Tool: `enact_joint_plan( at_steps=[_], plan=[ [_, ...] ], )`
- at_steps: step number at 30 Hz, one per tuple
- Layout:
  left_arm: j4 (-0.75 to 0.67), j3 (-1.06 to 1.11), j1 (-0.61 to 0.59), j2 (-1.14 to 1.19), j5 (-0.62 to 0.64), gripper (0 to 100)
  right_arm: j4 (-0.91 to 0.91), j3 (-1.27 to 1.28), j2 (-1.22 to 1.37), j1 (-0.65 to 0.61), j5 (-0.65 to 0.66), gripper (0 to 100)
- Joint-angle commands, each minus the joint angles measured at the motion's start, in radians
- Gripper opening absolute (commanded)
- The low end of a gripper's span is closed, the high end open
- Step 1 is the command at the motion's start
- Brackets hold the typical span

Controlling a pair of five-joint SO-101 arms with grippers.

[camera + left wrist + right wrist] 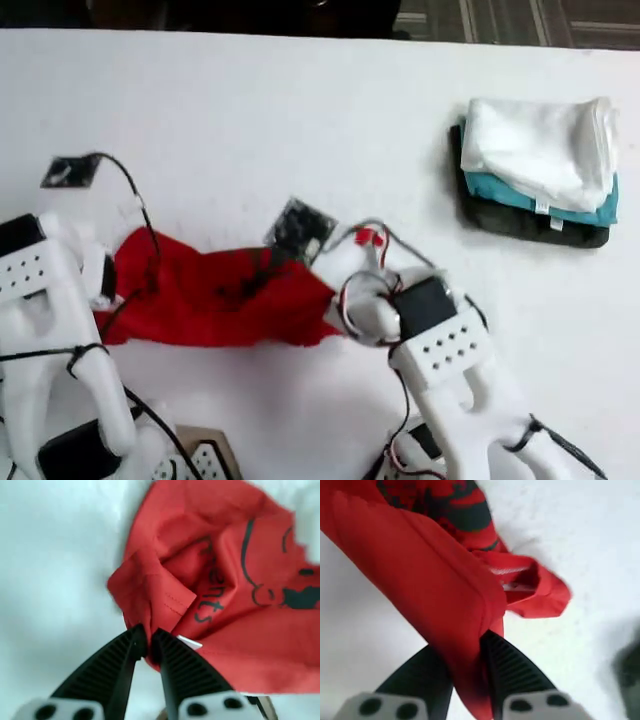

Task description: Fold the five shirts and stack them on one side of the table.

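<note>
A red shirt with black print lies crumpled between the two arms at the front of the table. My left gripper is shut on an edge of the red shirt at its left end. At the shirt's right end my right gripper is shut on a thick fold of the red shirt. A stack of folded shirts sits at the right side of the table, white on top, teal under it and a dark one at the bottom.
The white table stretches bare behind the red shirt. Black cables run from the arms over the cloth. A small dark board and another stand above the arms.
</note>
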Motion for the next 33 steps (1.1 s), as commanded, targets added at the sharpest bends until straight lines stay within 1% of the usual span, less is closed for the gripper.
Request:
enact_joint_plan(
  at_steps=[1, 5, 8, 12, 14, 16, 20, 22, 25, 28, 31, 33],
  plan=[
    [-0.055, 0.070, -0.012, -0.011, -0.011, 3, -0.091, 0.144, -0.067, -0.004, 0.006, 1.9],
    [-0.123, 0.168, -0.012, -0.011, -0.011, 3, -0.179, 0.275, -0.074, -0.001, 0.006, 1.9],
    [-0.138, 0.209, -0.012, -0.011, -0.011, 3, -0.208, 0.327, -0.081, -0.001, 0.006, 1.9],
    [-0.130, 0.228, -0.012, -0.015, -0.014, 3, -0.202, 0.325, -0.082, -0.007, 0.006, 2.1],
    [-0.126, 0.220, -0.012, -0.017, -0.038, 3, -0.200, 0.325, -0.082, -0.008, 0.006, 2.8],
    [-0.098, 0.202, -0.012, -0.017, -0.049, 4, -0.188, 0.324, -0.082, -0.008, 0.006, 7.7],
    [0.009, 0.087, -0.012, -0.018, -0.051, 15, -0.082, 0.213, -0.082, -0.008, -0.002, 24.5],
    [0.058, -0.008, -0.012, -0.018, -0.051, 19, -0.019, 0.109, -0.082, -0.008, -0.002, 29.2],
    [0.109, -0.179, -0.012, -0.018, -0.046, 20, 0.036, -0.055, -0.081, 0.001, -0.003, 28.9],
    [0.107, -0.315, -0.011, -0.009, -0.044, 20, 0.041, -0.173, -0.071, 0.001, -0.005, 27.2],
    [0.054, -0.358, 0.000, -0.006, -0.029, 20, 0.015, -0.218, -0.054, 0.002, -0.017, 26.1],
    [-0.006, -0.340, 0.021, 0.011, -0.012, 20, -0.031, -0.216, -0.004, 0.033, -0.068, 26.6]
  ],
)
